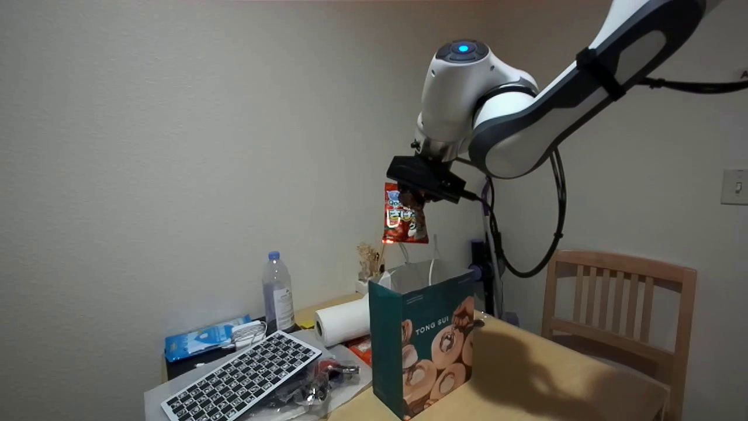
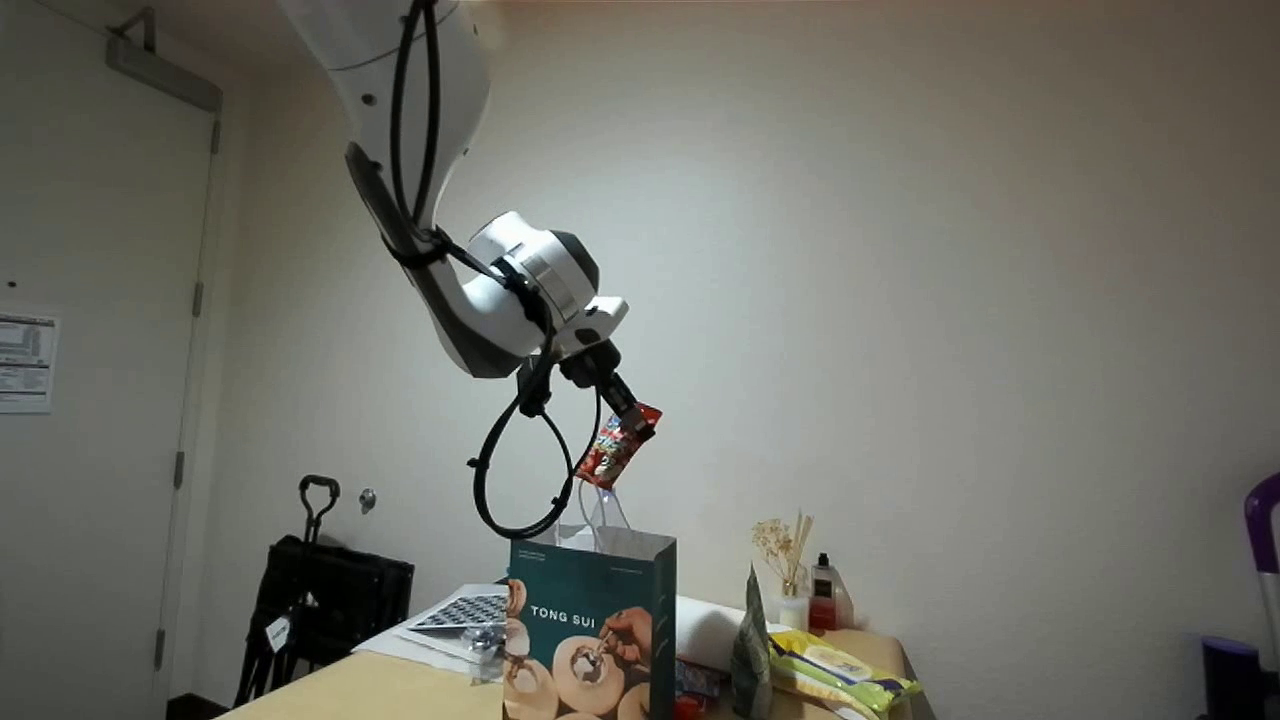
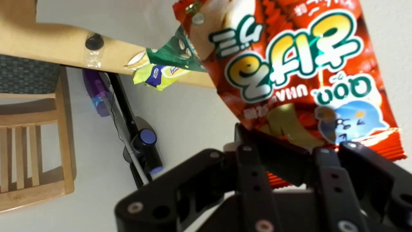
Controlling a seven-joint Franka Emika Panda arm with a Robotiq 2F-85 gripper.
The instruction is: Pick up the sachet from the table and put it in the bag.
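Your tool [image 2: 638, 420] is closed down on the sachet [image 1: 403, 228] — you have it pinched between the fingers [image 3: 283, 154] near the upper end of its print, and the rest hangs free below. You are holding it in the air, off the tabletop [image 2: 380, 690]; in both exterior views it shows above the open mouth of the bag [image 1: 385, 351]. Its lower edge is near the tops of the white loop handles [image 1: 433, 263], though you can't tell whether they touch. In an exterior view the sachet [image 2: 612, 460] leans at a slant; your wrist view gives you its red face with the lettering upside down.

The bag stands upright on the tabletop, "TONG SUI" printed on its teal front over pictures in brown and orange. Just beside it in an exterior view you have a white roll [image 1: 345, 321] lying on its side, and farther along a patterned board [image 1: 242, 377] lying tilted — with a blue-capped bottle [image 1: 277, 295] standing upright behind. In an exterior view you can also see a green pouch [image 2: 752, 650] standing near the bag, with a yellow packet [image 2: 840, 672] lying just beside it. A wooden chair [image 1: 622, 260] stands near an edge of the tabletop, with a shadow [image 1: 514, 362] lying across the surface between it and the bag.
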